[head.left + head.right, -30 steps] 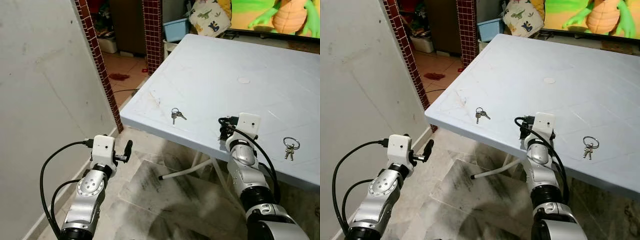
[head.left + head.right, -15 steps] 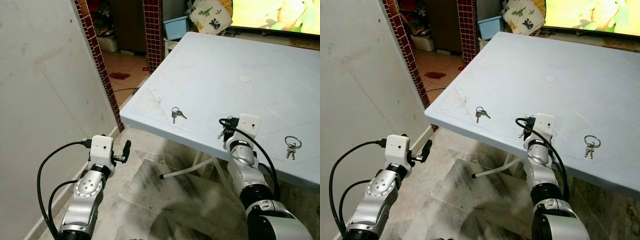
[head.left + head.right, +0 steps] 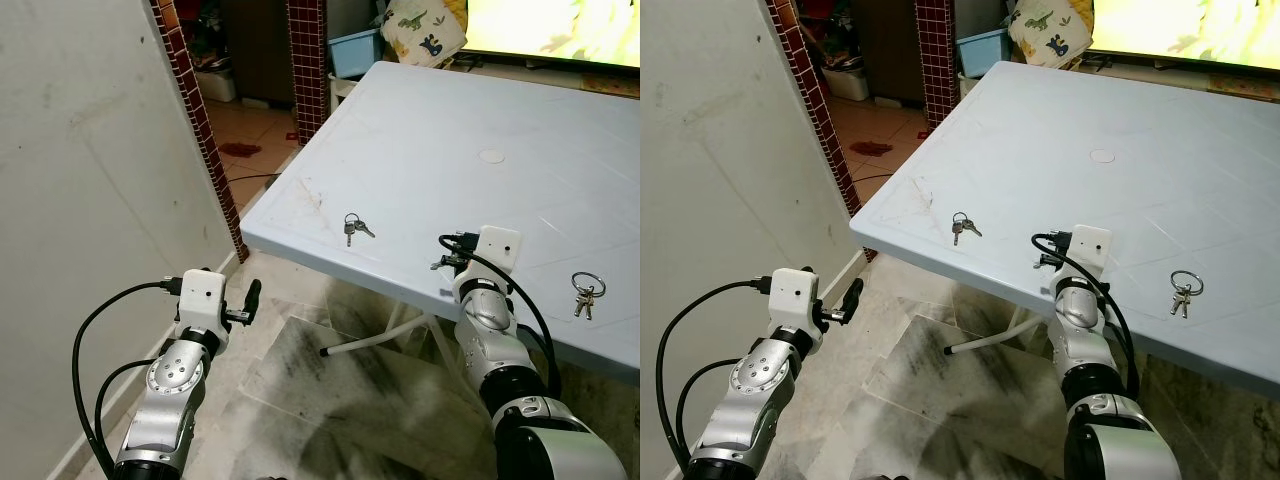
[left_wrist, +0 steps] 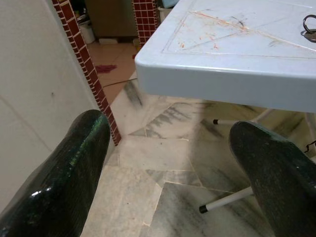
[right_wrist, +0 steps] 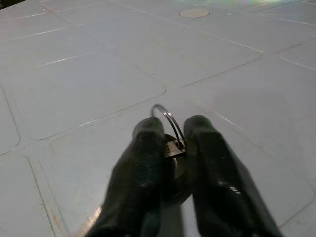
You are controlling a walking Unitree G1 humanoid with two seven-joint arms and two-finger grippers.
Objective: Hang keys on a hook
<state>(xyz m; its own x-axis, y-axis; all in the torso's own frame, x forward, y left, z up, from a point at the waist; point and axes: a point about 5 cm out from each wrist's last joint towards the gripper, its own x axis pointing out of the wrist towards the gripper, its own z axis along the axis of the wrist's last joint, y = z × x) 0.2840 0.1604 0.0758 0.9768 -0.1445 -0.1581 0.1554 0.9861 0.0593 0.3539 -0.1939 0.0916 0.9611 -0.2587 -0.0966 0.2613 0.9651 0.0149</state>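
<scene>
— How many key sets, and where?
— Three on the pale blue tabletop (image 3: 480,110). One set of keys (image 5: 170,143) is pinched between the right gripper (image 5: 173,148) fingers at the near edge, mostly hidden; loose keys (image 3: 354,227) lie to its left, ringed keys (image 3: 584,291) to its right.
— The left gripper (image 4: 173,163)?
— Spread wide, low beside the tabletop corner, above the marble floor (image 4: 148,197).

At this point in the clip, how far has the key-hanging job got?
Done: the right pincer has closed on a key ring just above the pale blue table. In hand: lifting it clear. Left: carrying it to a hook, which I can't see here. Two other key sets lie on the table. The left pincer is idle, open.
</scene>
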